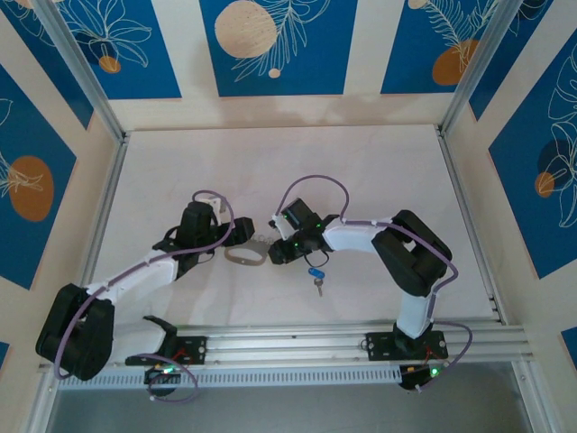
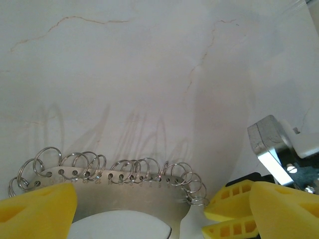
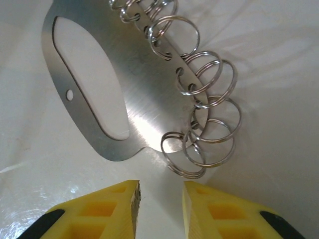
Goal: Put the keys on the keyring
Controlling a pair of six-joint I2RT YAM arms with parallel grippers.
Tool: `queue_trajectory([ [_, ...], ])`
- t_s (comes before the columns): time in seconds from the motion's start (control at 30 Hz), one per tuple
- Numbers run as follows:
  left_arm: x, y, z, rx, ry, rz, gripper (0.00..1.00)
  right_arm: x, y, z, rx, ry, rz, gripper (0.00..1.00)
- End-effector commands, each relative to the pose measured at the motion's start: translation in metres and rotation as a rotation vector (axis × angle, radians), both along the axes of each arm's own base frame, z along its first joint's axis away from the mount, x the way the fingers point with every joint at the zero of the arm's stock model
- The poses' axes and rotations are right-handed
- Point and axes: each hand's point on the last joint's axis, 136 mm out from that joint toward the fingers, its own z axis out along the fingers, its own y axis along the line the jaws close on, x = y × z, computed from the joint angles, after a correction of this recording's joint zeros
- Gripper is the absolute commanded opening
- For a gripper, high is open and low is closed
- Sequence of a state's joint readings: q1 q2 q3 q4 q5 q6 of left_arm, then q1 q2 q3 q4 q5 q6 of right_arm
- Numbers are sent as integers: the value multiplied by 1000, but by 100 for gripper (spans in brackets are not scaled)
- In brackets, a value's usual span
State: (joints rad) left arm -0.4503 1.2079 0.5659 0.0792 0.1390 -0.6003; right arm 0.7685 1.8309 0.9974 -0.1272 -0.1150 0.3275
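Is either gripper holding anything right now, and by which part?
Nothing looks held. The right gripper stands just short of the keyring, empty; the left gripper straddles it, jaws wide, one finger clear of its edge.

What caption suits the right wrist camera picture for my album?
Right gripper, yellow fingers slightly parted, poised just short of the flat grey metal oval keyring strung with wire rings.
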Motion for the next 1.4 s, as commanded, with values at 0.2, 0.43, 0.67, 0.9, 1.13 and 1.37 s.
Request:
queue_trajectory([
  [0.2,1,-5,16,-21,-25,-14,89,12,-10,1,-8,-16,-37,36],
  [0.43,2,-6,15,-22,-25,-17,90,16,-1,4,22,-7,-28,38],
  [0.67,3,-6,11,-21,-20,-13,90,21,6,7,44,-8,-20,35],
  [0.9,4,-7,10,-27,-17,-14,90,22,8,6,46,-4,-13,30],
  [1.13,4,-7,11,-29,-21,-13,90,24,8,5,49,-4,-17,25],
  [1.37,4,-7,11,-29,-20,-14,90,26,8,2,48,5,-20,25],
])
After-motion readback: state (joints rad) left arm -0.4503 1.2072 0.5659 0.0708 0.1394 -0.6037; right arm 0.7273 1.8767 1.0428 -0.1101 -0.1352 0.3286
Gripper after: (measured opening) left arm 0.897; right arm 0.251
